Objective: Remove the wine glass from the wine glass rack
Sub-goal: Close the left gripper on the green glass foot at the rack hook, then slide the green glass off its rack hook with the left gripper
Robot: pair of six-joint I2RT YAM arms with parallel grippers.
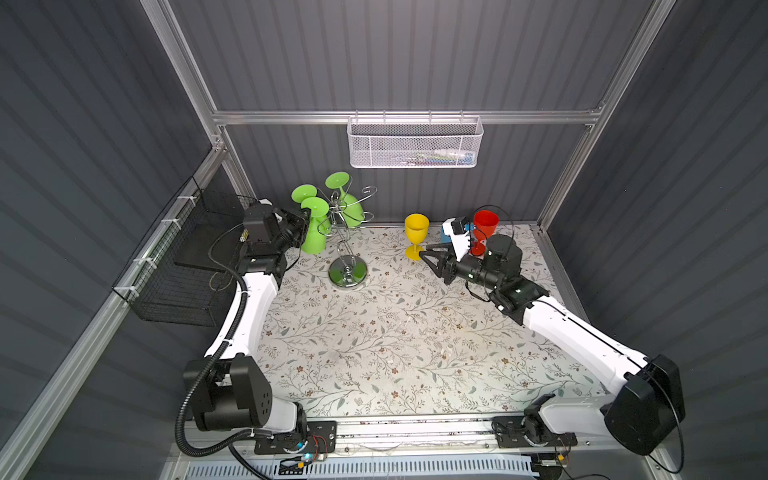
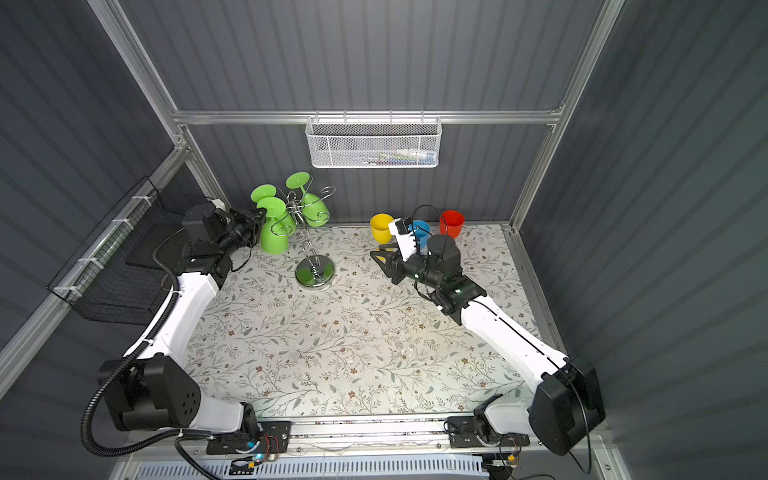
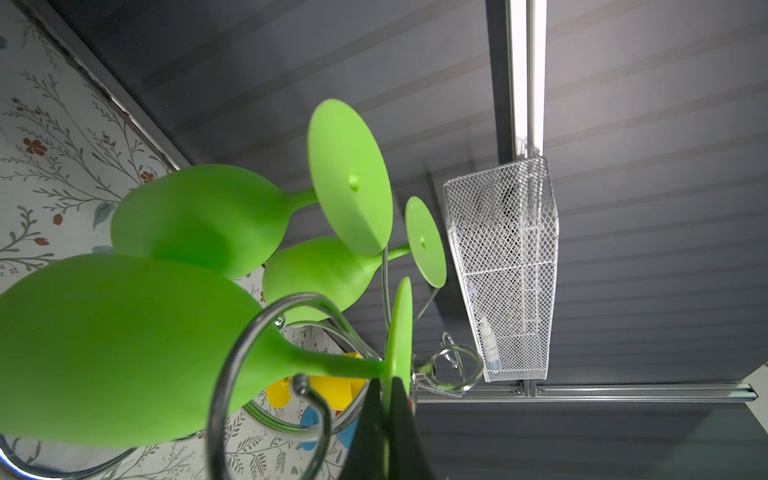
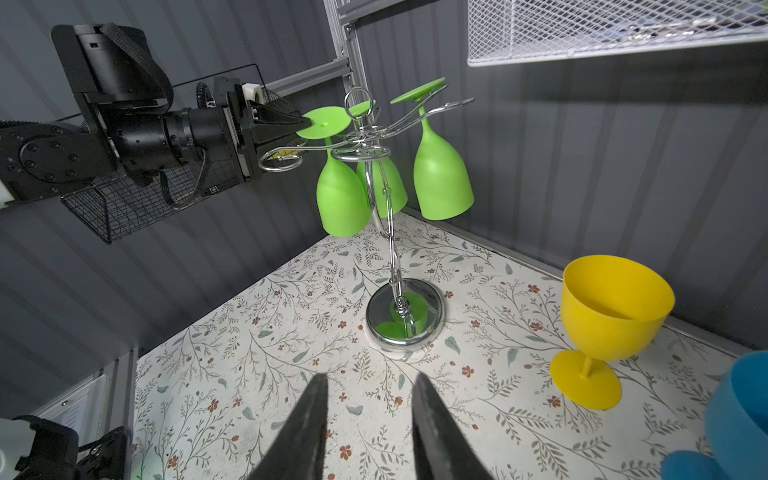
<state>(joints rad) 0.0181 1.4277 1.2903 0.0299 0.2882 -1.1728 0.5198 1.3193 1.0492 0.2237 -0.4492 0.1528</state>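
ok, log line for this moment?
phase: grasp | left tool: shut on green wine glass foot | glass: hanging on wine glass rack | right tool: open, empty

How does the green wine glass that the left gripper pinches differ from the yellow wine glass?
The green wine glass hangs upside down from the wine glass rack; the yellow wine glass stands upright on the table. The left gripper is shut on the green one's foot; no gripper holds the yellow one. Both are opaque, stemmed, round-footed.

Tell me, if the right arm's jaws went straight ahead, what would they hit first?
Probably the wine glass rack, high on its stem; depth is unclear.
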